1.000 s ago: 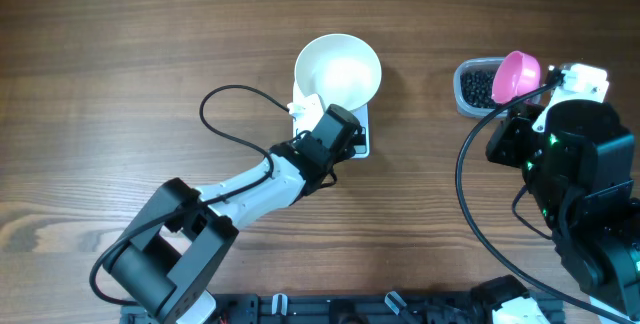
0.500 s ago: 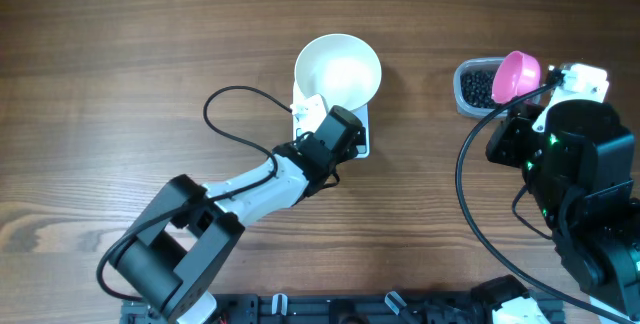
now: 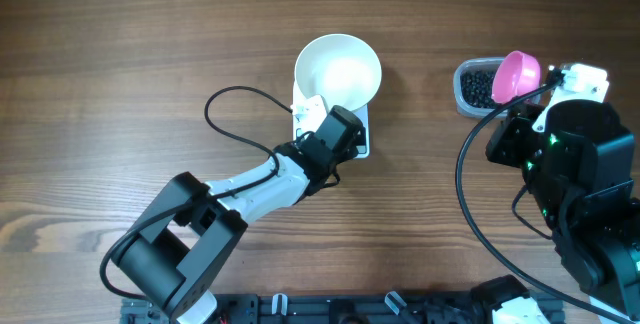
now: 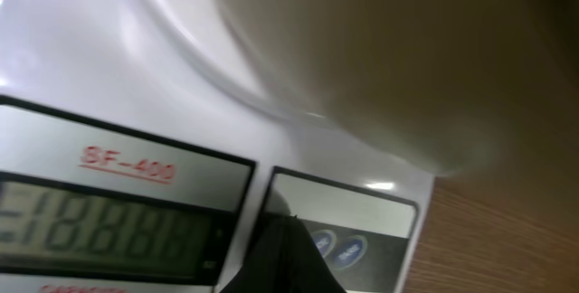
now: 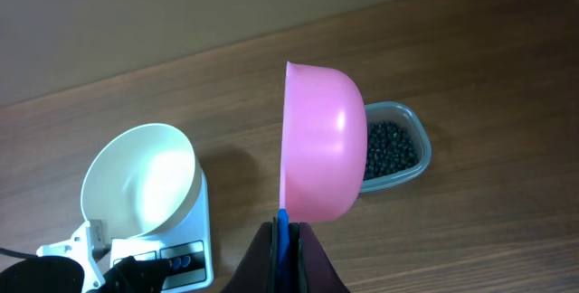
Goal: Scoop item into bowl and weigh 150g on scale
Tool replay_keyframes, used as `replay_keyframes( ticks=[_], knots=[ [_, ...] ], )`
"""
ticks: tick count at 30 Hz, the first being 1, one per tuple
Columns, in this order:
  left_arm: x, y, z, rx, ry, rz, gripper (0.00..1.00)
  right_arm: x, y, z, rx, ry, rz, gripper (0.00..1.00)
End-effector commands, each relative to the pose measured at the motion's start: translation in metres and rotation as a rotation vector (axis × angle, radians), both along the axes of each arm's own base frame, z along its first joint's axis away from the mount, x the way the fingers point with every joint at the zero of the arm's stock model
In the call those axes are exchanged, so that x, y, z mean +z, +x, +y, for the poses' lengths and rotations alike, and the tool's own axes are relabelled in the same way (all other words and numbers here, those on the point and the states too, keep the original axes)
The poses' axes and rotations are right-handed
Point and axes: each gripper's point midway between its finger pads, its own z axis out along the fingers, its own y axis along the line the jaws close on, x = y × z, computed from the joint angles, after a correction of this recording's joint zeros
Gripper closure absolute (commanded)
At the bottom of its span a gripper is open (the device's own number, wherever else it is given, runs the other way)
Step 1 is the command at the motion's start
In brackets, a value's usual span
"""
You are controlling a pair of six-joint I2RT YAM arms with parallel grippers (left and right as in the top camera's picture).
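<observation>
Left gripper (image 4: 285,255): jaws closed together, nothing between them. The dark tip sits low over the front panel of the scale (image 4: 99,85), just beside the two round buttons (image 4: 336,248); contact with the panel cannot be confirmed. To the left of the tip, the LCD display (image 4: 99,225) shows a full row of lit segments under a red "SF-400" marking. In the overhead view the left arm (image 3: 250,189) reaches diagonally from the near-left edge of the wooden table (image 3: 120,34) and covers most of the scale.

The white bowl (image 3: 338,69) stands on the far part of the scale's platform, upright, interior plain white. In the left wrist view it is a blurred pale mass filling the upper right.

Right gripper (image 5: 285,239): jaws pinched narrow on the lower edge of the pink scoop (image 5: 321,139), with a thin blue strip showing between the fingers. The scoop is turned on its side, its opening facing the bowl side, and is held above the table.

The black beads (image 5: 391,146) lie in a clear plastic tub (image 3: 466,92) just behind the scoop; from overhead the scoop overlaps the tub's right part. The tub is well apart from the scale, on the right side of the table.
</observation>
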Motion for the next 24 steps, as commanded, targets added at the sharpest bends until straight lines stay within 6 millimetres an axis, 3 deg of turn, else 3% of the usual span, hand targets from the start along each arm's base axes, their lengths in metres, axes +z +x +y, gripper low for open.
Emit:
replay_keyframes(
  ticks=[1,5,6,8,9,10,12,13,15,16,19,21,24],
  knots=[
    [0.0,-0.006,-0.005,-0.029,-0.023,0.021,0.96,0.01,0.0,-0.004,-0.02,0.001,-0.028,0.96],
    [0.073,-0.018,0.006,-0.094,-0.036,-0.069,0.95,0.01,0.001,-0.004,-0.02,0.001,-0.03,0.96],
    [0.099,-0.024,0.012,-0.151,-0.017,-0.123,0.87,0.01,0.001,-0.003,-0.02,0.0,-0.027,0.96],
    [0.146,-0.034,0.028,-0.267,0.039,-0.253,0.62,0.009,0.004,-0.003,-0.021,0.0,-0.026,0.96],
    [0.172,-0.041,0.042,-0.323,0.08,-0.333,0.4,0.007,0.006,-0.002,-0.021,-0.003,-0.02,0.96],
    [0.191,-0.047,0.053,-0.352,0.108,-0.39,0.0,0.006,0.009,-0.001,-0.021,-0.003,-0.017,0.96],
    [0.226,-0.053,0.093,-0.305,0.209,-0.504,0.0,0.005,0.023,0.004,-0.02,-0.003,-0.021,0.96],
    [0.233,-0.064,0.121,-0.252,0.262,-0.509,0.0,0.004,0.031,0.006,-0.02,-0.001,-0.025,0.96],
    [0.235,-0.084,0.139,-0.252,0.273,-0.497,0.0,0.004,0.053,0.014,-0.018,0.004,-0.047,0.96],
    [0.236,-0.087,0.141,-0.284,0.304,-0.508,0.0,0.004,0.063,0.017,-0.016,0.005,-0.059,0.96],
    [0.231,-0.109,0.131,-0.677,0.519,-0.559,0.0,-0.001,0.084,0.025,-0.01,0.013,-0.067,0.96],
    [0.241,-0.122,0.121,-0.838,0.532,-0.58,0.0,-0.005,0.089,0.032,0.017,0.029,-0.058,0.96],
    [0.25,-0.133,0.127,-0.984,0.538,-0.49,0.0,-0.002,0.091,0.035,0.028,0.039,-0.069,0.96]
  ],
)
